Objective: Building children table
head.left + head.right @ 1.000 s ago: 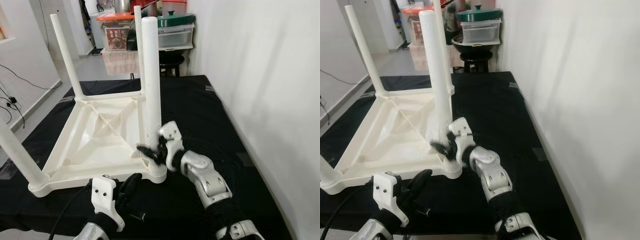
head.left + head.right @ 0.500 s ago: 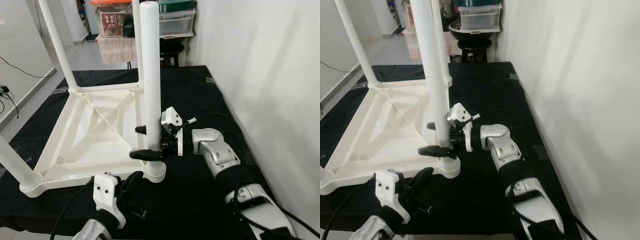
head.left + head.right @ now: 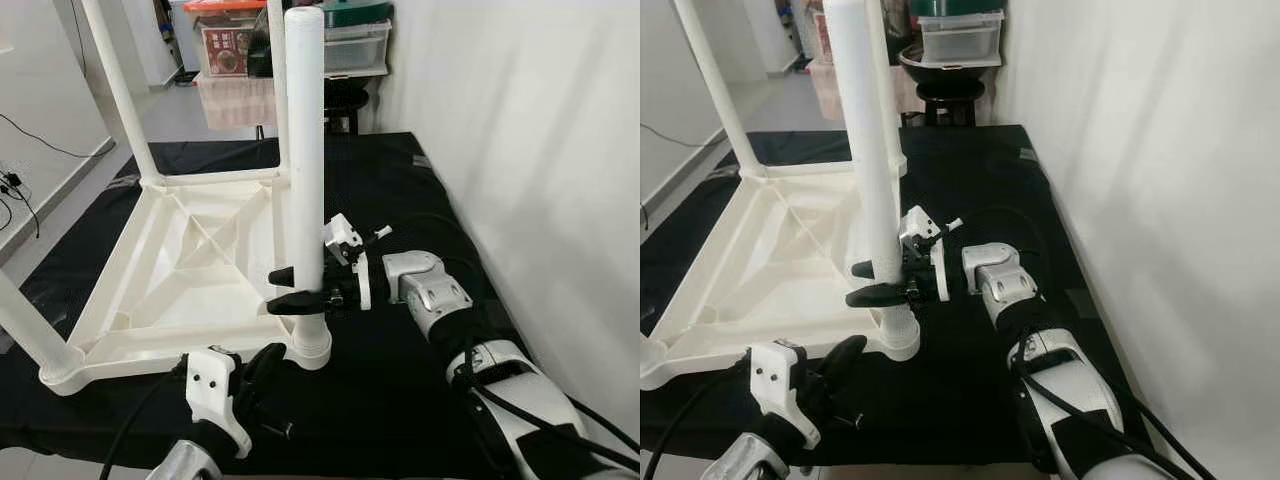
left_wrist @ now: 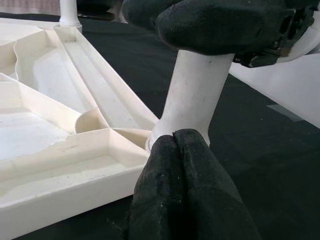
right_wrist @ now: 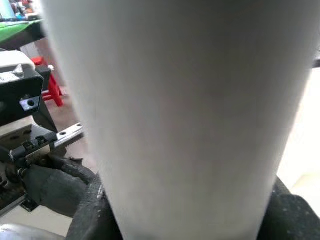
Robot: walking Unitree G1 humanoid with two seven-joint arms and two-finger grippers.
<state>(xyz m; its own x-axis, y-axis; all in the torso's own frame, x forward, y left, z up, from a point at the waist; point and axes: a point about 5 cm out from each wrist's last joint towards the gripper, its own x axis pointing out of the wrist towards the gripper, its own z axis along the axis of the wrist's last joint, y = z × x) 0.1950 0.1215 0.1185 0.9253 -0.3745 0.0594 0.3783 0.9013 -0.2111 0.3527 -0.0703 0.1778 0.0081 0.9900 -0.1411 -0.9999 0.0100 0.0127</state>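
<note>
right pincer (image 3: 296, 289) clamped on upright leg (image 3: 305, 150) | left pincer (image 4: 185, 200) fingers together near leg base | table (image 3: 190, 270) upside-down on black worktop (image 3: 400, 190)

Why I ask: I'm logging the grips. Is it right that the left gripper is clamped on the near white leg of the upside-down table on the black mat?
Not quite: it is the right gripper whose jaws are shut on the near white leg, as the left eye view shows. The left gripper sits shut and empty in front of the leg's base. The upside-down table does lie on the black mat.
</note>
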